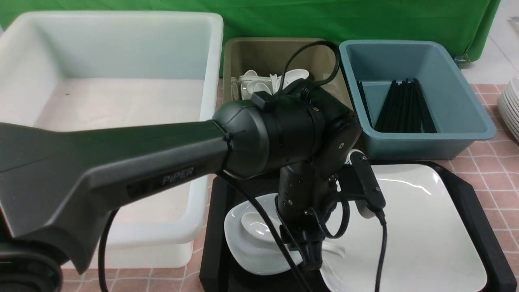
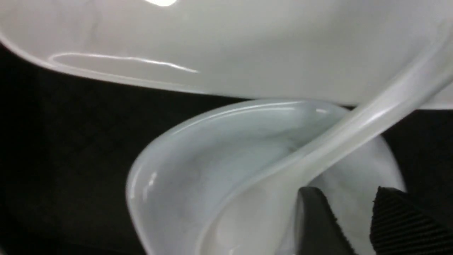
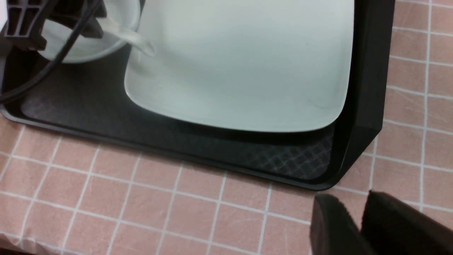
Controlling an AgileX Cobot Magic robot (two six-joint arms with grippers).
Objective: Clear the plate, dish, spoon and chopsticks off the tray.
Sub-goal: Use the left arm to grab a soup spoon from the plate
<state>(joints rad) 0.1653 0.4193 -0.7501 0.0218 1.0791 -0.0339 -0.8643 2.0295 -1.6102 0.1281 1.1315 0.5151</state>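
On the black tray [image 1: 474,211] the large white plate [image 1: 417,227] fills the right side and the small dish [image 1: 243,247] sits at the front left. The white spoon [image 1: 253,225] lies with its bowl in the dish and its handle [image 2: 354,131] reaching over the plate's rim [image 2: 226,42]. My left gripper [image 1: 310,261] points down over the spoon's handle, and its fingers [image 2: 315,219] stand apart with only white dish [image 2: 198,173] showing between them. My right gripper [image 3: 348,209] hovers over the tiles off the tray's corner [image 3: 368,71], slightly open and empty. No chopsticks show on the tray.
A big white tub [image 1: 113,101] stands left of the tray. Behind the tray are an olive bin [image 1: 279,56] holding white spoons and a blue bin [image 1: 446,69] holding black chopsticks. Stacked round plates [image 1: 511,109] sit at the far right on pink tiles.
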